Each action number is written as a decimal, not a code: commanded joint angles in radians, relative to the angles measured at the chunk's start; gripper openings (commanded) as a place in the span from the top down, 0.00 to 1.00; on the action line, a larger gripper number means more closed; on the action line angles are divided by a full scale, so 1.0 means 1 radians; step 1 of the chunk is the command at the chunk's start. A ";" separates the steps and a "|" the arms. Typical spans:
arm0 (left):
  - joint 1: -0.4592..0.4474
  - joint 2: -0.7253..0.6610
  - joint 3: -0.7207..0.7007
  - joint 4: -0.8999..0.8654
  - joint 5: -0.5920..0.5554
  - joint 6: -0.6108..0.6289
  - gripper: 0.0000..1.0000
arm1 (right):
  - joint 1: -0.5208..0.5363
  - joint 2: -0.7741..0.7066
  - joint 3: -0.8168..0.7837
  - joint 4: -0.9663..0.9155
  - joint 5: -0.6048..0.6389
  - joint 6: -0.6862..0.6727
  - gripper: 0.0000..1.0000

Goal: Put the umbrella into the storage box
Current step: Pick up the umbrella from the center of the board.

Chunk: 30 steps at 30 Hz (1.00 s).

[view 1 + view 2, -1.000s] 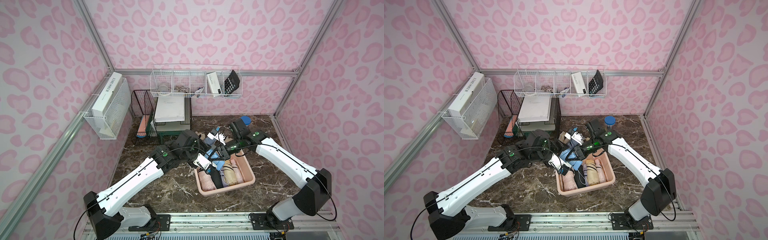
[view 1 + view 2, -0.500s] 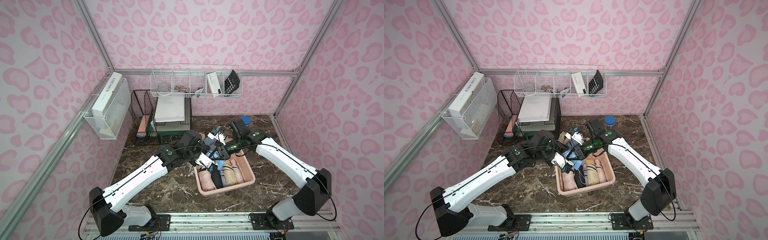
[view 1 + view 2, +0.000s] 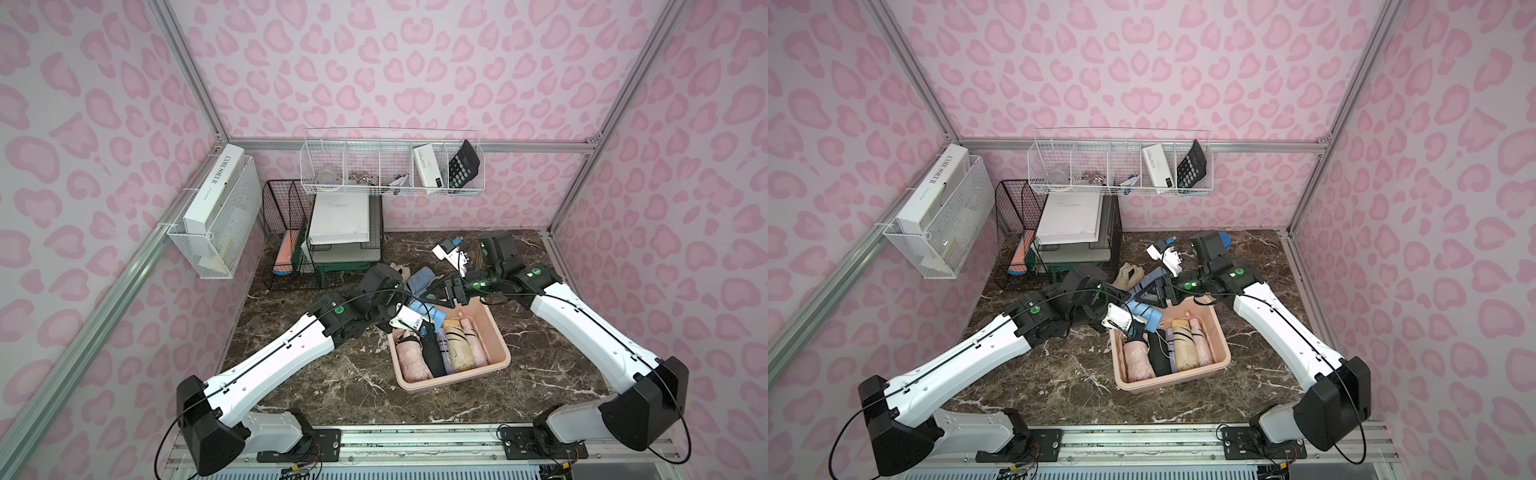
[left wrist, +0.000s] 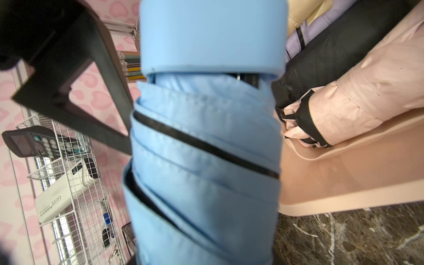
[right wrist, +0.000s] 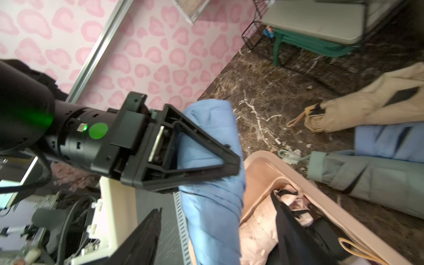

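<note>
While my left fingers clamp the folded light blue fabric umbrella, my right fingers stand spread beside it, empty. Handover looks done; the shallow pale pink plastic storage box lies just below my left fingers. Next I should lower the umbrella in and release.

umbrella: R gripper → L gripper

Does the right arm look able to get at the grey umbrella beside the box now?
Probably yes: the right gripper is open and empty, and the grey umbrella lies uncovered on the table close by, outside the box.
</note>
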 commanded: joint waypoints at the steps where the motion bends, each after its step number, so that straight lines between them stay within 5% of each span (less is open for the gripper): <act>1: -0.006 -0.026 -0.021 0.054 -0.002 -0.131 0.70 | -0.045 -0.062 -0.061 0.191 0.092 0.136 0.25; 6: -0.069 -0.073 -0.074 0.067 -0.029 -0.353 0.70 | -0.129 -0.166 -0.152 0.226 0.287 0.211 0.24; 14: -0.220 -0.072 -0.030 0.006 -0.115 -0.891 0.70 | -0.170 -0.186 -0.153 -0.106 0.689 0.150 0.26; 21: -0.248 -0.034 0.012 -0.076 -0.072 -1.339 0.70 | -0.170 -0.141 -0.200 -0.220 0.744 0.112 0.27; 30: -0.256 0.027 0.033 -0.153 -0.075 -1.679 0.69 | -0.170 -0.119 -0.288 -0.259 0.756 0.068 0.39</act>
